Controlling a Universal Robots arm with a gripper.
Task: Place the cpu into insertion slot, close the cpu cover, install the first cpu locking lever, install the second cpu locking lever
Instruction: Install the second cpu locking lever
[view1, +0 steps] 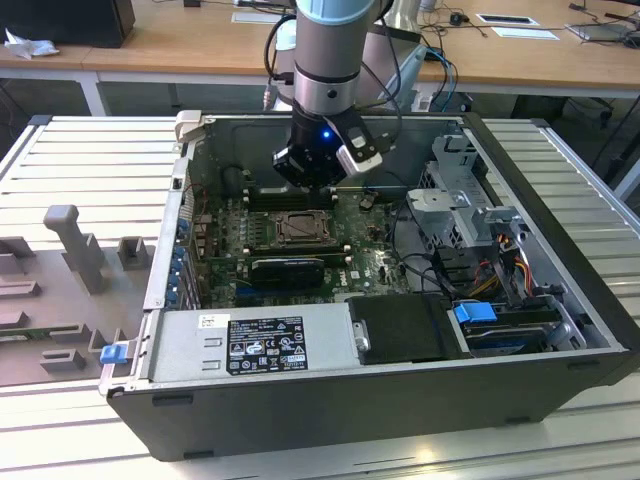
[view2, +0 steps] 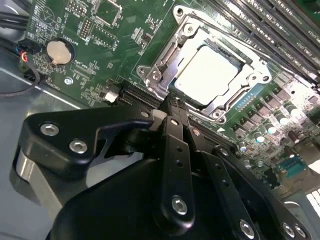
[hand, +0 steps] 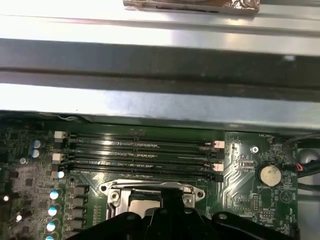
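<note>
The cpu (view2: 205, 75) lies flat in the insertion slot, its pale square face showing through the window of the cpu cover (view2: 161, 64). The silver cover frame is folded down around the chip. My gripper (view2: 172, 107) hangs just above the socket's far edge, its black fingers (view2: 176, 145) drawn together with nothing seen between them. In the first wrist view the cover (hand: 116, 192) and a corner of the cpu (hand: 145, 206) peek out past the gripper body. In the exterior view the gripper (view1: 305, 183) hovers over the socket (view1: 300, 228) inside the open computer case.
Long black memory slots (hand: 140, 155) run beside the socket. A coin battery (view2: 59, 51) sits on the green board. The case wall (view1: 185, 200), a drive cage (view1: 465, 200), loose cables (view1: 420, 250) and the power supply (view1: 255, 340) ring the board.
</note>
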